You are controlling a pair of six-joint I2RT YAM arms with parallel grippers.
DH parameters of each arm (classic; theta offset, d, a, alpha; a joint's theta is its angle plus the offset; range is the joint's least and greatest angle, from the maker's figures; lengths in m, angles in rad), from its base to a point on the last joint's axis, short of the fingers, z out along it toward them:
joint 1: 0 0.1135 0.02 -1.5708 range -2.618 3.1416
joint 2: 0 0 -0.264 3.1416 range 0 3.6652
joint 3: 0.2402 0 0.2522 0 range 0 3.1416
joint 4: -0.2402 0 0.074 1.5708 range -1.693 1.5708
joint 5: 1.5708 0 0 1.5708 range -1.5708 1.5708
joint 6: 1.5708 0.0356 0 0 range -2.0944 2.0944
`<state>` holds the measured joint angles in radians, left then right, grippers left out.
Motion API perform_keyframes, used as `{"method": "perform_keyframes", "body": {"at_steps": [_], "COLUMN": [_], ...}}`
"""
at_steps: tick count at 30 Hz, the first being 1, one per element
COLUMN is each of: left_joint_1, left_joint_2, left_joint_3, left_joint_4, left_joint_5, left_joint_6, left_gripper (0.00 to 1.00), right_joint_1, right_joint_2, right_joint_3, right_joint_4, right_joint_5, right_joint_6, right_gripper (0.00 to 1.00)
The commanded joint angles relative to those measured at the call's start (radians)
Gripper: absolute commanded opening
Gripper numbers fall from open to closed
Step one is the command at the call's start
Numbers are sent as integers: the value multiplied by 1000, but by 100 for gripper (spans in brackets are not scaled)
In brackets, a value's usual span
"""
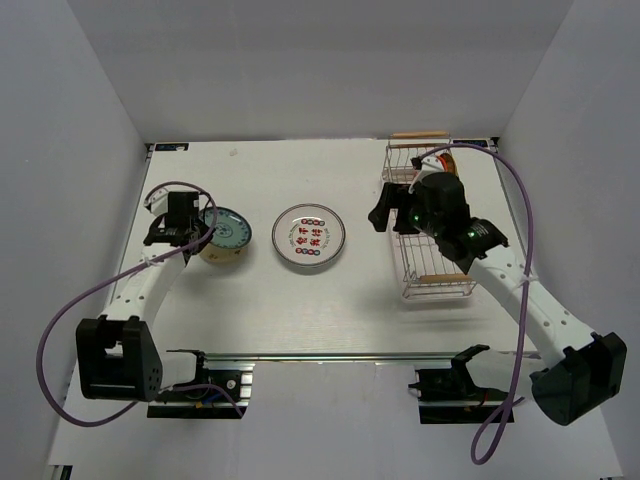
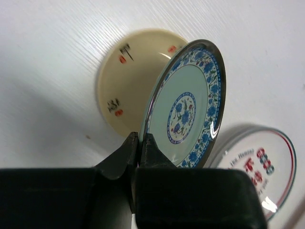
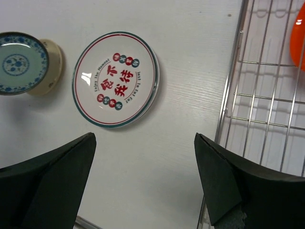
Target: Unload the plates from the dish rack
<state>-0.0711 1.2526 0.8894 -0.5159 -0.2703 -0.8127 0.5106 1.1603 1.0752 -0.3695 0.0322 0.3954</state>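
My left gripper (image 2: 139,138) is shut on the lower rim of a teal plate (image 2: 188,102) with blue flowers. It holds the plate tilted on edge just above a cream plate (image 2: 126,81) lying on the table. From above, that gripper (image 1: 183,226) and the teal plate (image 1: 226,231) are at the left. A white plate (image 1: 309,238) with red and green marks lies flat mid-table. My right gripper (image 3: 145,162) hangs open and empty over the table by the left edge of the dish rack (image 3: 267,95). A red-orange plate (image 3: 299,38) shows in the rack's far end.
The wire rack (image 1: 437,288) stands at the right with wooden handles at its far end (image 1: 418,134) and near end (image 1: 447,278). White walls close in the table on three sides. A metal rail (image 1: 330,355) runs along the near edge.
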Motion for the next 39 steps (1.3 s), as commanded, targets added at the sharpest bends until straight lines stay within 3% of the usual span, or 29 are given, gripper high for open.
{"method": "perform_keyframes", "body": {"at_steps": [1,6,12,19,20,23,24,25,34,35,39], "left_joint_1": [27,47,65,74,74,74,74,74,74,74,74], "left_joint_2": [-2,25,148,163,163,160,159,156,160,162,140], "left_joint_3": [-15,-40,22,0,-4,-3,-4,0,39,46,80], "left_joint_4": [83,174,81,111,111,91,83,62,-10,-21,-38], "left_joint_5": [-92,-66,-66,-21,-18,-17,-18,-26,-32,-27,37], "left_joint_6": [-23,-8,-23,-40,-39,-39,-39,-39,-8,0,55], "left_gripper": [0,0,0,1,15,37,40,50,88,97,98], "right_joint_1": [-4,-4,-6,-12,-12,-12,-17,-17,-64,-70,-145], "right_joint_2": [-4,25,44,75,85,95,95,96,116,122,185], "right_joint_3": [-17,-14,-5,5,11,22,22,32,92,98,150], "right_joint_4": [-22,-22,-31,-39,-42,-52,-52,-55,-98,-94,-95], "right_joint_5": [74,81,123,147,149,161,164,178,348,365,413], "right_joint_6": [-41,-41,-43,-46,-43,-41,-36,-39,-116,-128,-164], "right_gripper": [89,89,89,89,89,89,89,89,89,89,89]}}
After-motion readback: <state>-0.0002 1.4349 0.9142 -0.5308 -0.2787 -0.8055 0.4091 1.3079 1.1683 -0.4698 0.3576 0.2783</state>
